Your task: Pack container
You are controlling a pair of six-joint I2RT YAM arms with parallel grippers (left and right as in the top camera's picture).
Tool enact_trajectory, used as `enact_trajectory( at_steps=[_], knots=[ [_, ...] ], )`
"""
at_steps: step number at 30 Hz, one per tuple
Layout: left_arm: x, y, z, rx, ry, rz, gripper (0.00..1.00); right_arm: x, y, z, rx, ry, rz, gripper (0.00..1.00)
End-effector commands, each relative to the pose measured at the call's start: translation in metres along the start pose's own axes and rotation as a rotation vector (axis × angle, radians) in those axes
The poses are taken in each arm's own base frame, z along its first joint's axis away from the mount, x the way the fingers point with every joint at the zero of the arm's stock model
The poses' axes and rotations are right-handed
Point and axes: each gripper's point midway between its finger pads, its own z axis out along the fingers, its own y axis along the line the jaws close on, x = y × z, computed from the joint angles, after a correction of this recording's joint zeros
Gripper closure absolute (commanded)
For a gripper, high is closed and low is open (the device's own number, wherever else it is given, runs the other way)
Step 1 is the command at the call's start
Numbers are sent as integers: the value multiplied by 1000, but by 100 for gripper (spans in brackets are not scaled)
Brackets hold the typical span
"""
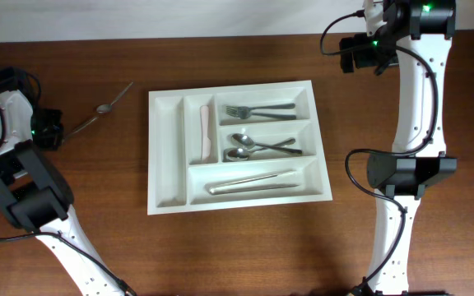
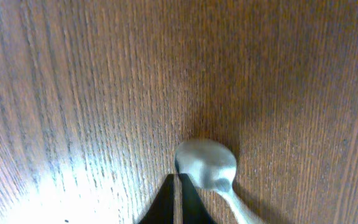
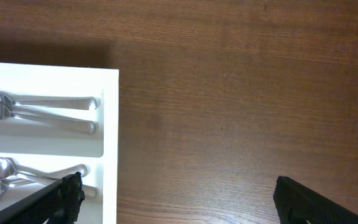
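Wood lies bare around the spoon [image 2: 207,165], left claw [image 2: 179,186] clenched beside its bowl; right claw [image 3: 178,183] released beside the container [image 1: 164,164], whole only overhead.

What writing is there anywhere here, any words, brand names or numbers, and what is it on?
None: no text can be read in any view.
The tray, the cutlery in it, the loose spoon and the table are plain.
The arm casings show only green lights; any label there is too small to read.
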Motion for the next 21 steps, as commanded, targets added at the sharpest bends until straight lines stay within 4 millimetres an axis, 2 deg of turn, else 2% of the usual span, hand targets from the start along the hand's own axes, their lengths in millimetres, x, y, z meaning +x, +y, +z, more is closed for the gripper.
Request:
enact_trajectory(
  at_steps=[1, 3, 5, 21],
  knots=[
    [0, 3, 6, -20, -5, 2, 52, -4, 4, -18, -9, -36, -3, 1],
    [-1, 3, 6, -19, -6, 2, 35, -3, 4, -18, -9, -35, -3, 1],
    [-1, 3, 6, -19, -6, 2, 30, -3, 4, -18, -9, -36, -3, 1],
    [-17, -8, 6, 16, -86, -5, 29, -3, 4, -18, -9, -36, -3, 1]
  ],
)
